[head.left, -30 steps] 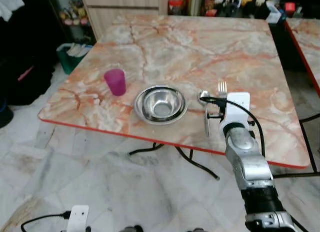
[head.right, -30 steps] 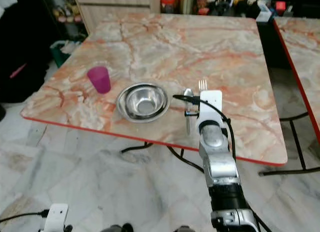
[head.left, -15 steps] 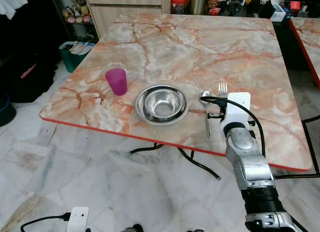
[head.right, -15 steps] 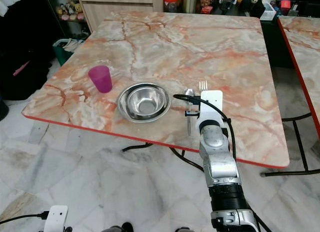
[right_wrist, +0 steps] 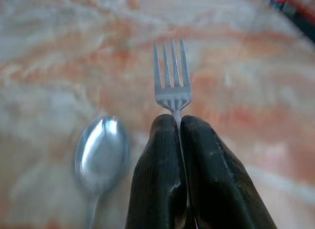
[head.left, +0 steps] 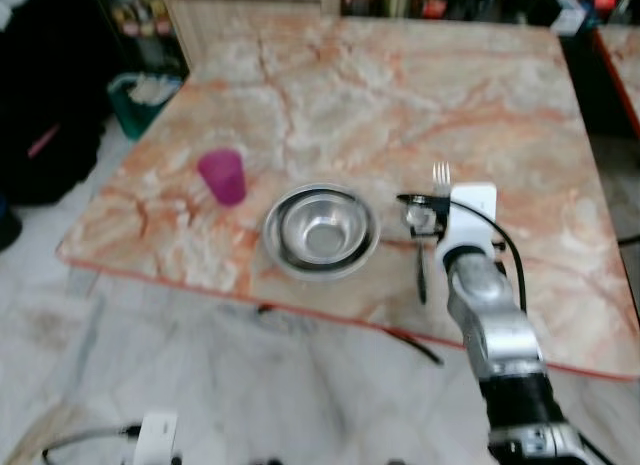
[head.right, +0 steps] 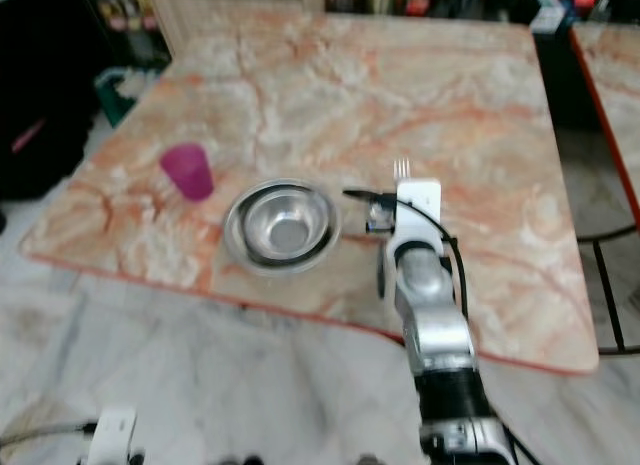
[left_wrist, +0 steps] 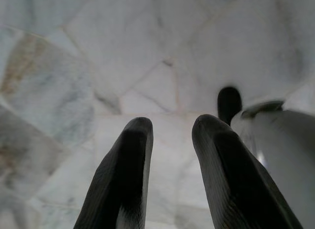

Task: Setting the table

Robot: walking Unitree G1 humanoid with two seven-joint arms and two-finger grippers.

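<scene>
A steel fork (right_wrist: 172, 81) is held between the black fingers (right_wrist: 157, 179) of my right gripper (head.left: 441, 192), which is shut on its handle; the tines (head.left: 441, 172) point away over the marble table (head.left: 400, 95). A spoon (head.left: 417, 243) lies on the table just beside the fork, its bowl (right_wrist: 102, 151) near the fingers. A steel bowl (head.left: 321, 229) sits left of the spoon, and a purple cup (head.left: 223, 176) stands further left. My left gripper (left_wrist: 172, 135) hangs low over the floor, its fingers slightly apart with nothing between them.
The table's red front edge (head.left: 250, 298) runs near the bowl. A green bin (head.left: 140, 97) stands on the floor at the table's far left corner. A second table edge (head.right: 600, 105) lies to the right. White marble floor (head.left: 150, 365) lies in front.
The whole picture has shifted and blurred, so the camera has moved. The right gripper still holds the fork beside the spoon; the things on the table keep their places.
</scene>
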